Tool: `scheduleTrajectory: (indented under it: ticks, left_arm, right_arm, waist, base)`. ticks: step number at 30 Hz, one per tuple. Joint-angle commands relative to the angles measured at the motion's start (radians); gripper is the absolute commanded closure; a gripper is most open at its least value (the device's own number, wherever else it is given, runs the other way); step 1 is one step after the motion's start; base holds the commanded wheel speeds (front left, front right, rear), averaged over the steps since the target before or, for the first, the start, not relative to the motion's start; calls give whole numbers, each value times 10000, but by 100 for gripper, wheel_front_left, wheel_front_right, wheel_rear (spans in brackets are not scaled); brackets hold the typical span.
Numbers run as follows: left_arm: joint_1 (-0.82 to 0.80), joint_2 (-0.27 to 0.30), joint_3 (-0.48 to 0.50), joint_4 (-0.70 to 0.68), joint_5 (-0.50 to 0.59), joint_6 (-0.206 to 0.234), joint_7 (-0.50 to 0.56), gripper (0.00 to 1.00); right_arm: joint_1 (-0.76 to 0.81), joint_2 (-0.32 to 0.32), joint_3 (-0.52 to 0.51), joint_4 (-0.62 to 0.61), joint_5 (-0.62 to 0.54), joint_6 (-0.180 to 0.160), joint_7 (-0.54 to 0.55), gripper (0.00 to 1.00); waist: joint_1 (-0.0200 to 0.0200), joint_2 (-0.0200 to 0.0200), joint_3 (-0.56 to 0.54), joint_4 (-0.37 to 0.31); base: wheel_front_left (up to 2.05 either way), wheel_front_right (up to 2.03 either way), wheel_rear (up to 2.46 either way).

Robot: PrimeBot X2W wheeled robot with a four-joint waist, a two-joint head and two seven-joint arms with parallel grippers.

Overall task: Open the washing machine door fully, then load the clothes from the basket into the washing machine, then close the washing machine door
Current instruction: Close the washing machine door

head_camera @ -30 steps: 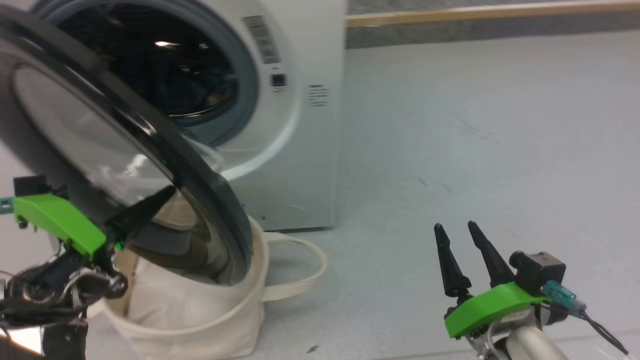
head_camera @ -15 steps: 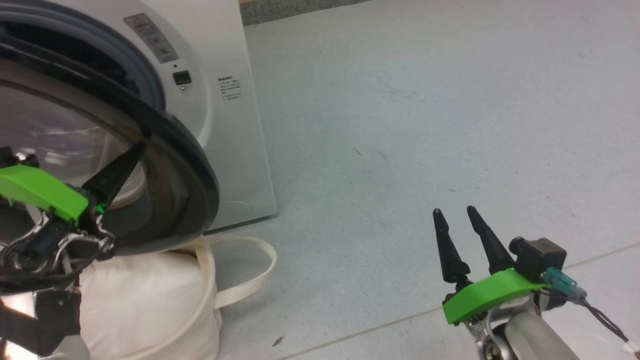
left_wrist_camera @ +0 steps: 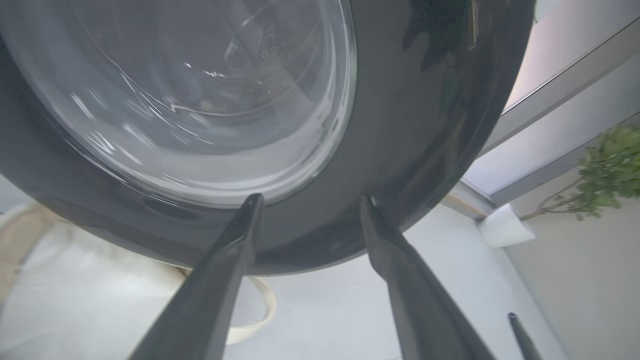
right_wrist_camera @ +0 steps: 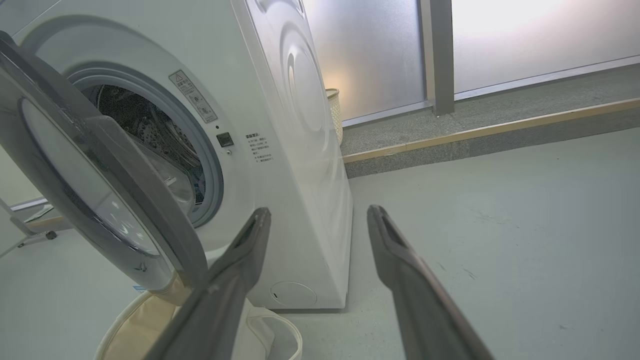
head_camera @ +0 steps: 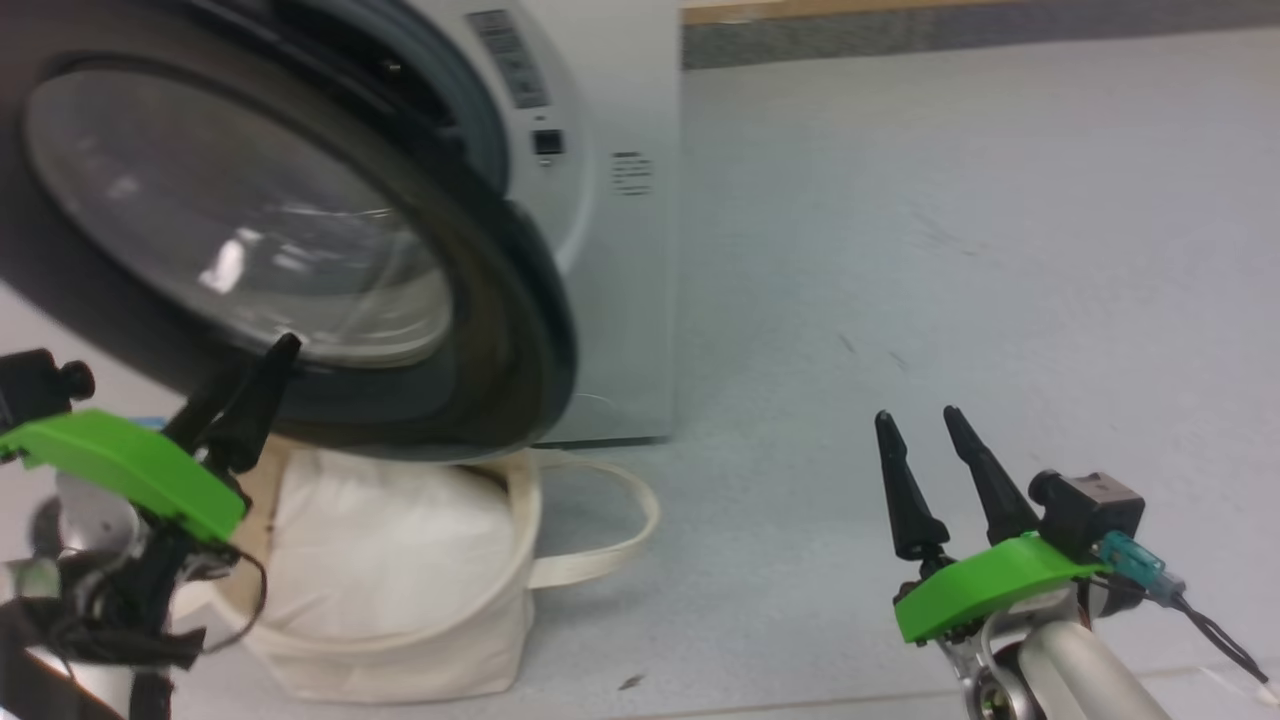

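Note:
The washing machine (head_camera: 625, 300) (right_wrist_camera: 290, 125) stands at the upper left. Its door (head_camera: 490, 340) (right_wrist_camera: 105, 210) is partly swung out, black rim and glass bowl facing me, and in the right wrist view the steel drum shows behind it. The cream basket (head_camera: 400, 655) (right_wrist_camera: 132, 325) sits on the floor under the door, with white padding (head_camera: 380, 540) on top. The clothes are hidden. My left gripper (head_camera: 255, 385) (left_wrist_camera: 310, 200) is open, fingertips in front of the door's (left_wrist_camera: 415, 125) lower rim, nothing between them. My right gripper (head_camera: 916, 415) (right_wrist_camera: 318, 212) is open above bare floor, right of the machine.
Grey floor (head_camera: 950, 250) stretches open to the right of the machine. A raised kerb with a wooden strip (right_wrist_camera: 500, 127) and frosted glass panels lie behind. A wicker bin (right_wrist_camera: 334, 115) stands beside the machine, and a potted plant (left_wrist_camera: 605, 170) by the wall.
The head camera has swung, so the whole picture shifted. My left gripper's fingers have parted and now sit in front of the door's rim. The door hides more of the opening. The right gripper stays open.

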Motion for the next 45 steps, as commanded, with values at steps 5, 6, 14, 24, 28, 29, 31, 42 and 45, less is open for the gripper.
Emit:
scheduleTrajectory:
  ticks: [5,6,14,24,28,29,31,42,45]
  left_arm:
    - [422,1496,-1266,-446,1863,-81,-3390,0]
    - [555,1608,-1499,-268,2011,-82,-3999,0]
    - [1005,1863,-2105,1921,3466,-84,-7512,0]
    - [803,1472,-1837,2541,3460,-85,-7778,0]
    - [847,1431,-1724,2404,3526,-85,-7779,0]
    - [867,1412,-1707,2371,3541,-85,-7780,0]
    - [896,1385,-1680,2306,3568,-85,-7780,0]
    - [983,1259,-1561,2193,3604,-86,-7781,0]
    - [987,1221,-1571,2137,3593,-86,-7782,0]
  right_arm:
    - [-240,-173,40,-479,-142,8,-124,0]
    - [-229,-187,26,-501,-152,8,-124,0]
    - [-122,-298,-11,-643,-248,8,-124,0]
    - [-80,-333,106,-592,-253,8,-124,0]
    - [-87,-335,118,-575,-247,8,-124,0]
    - [-85,-338,113,-569,-246,8,-124,0]
    - [-72,-342,132,-555,-240,8,-124,0]
    - [-28,-432,269,-512,-108,8,-124,0]
    - [-54,-466,356,-516,-54,8,-124,49]
  waist:
    - [0,0,-195,862]
    - [0,0,-214,926]
    - [0,0,-307,1099]
    - [0,0,-329,1034]
    - [0,0,-339,1017]
    - [0,0,-344,1016]
    - [0,0,-360,1015]
    - [0,0,-442,1143]
    - [0,0,-466,1274]
  base:
    - [0,0,0]
    - [0,0,0]
    - [0,0,0]
    - [0,0,0]
    - [0,0,0]
    - [0,0,0]
    - [0,0,0]
    - [0,0,0]
    - [0,0,0]
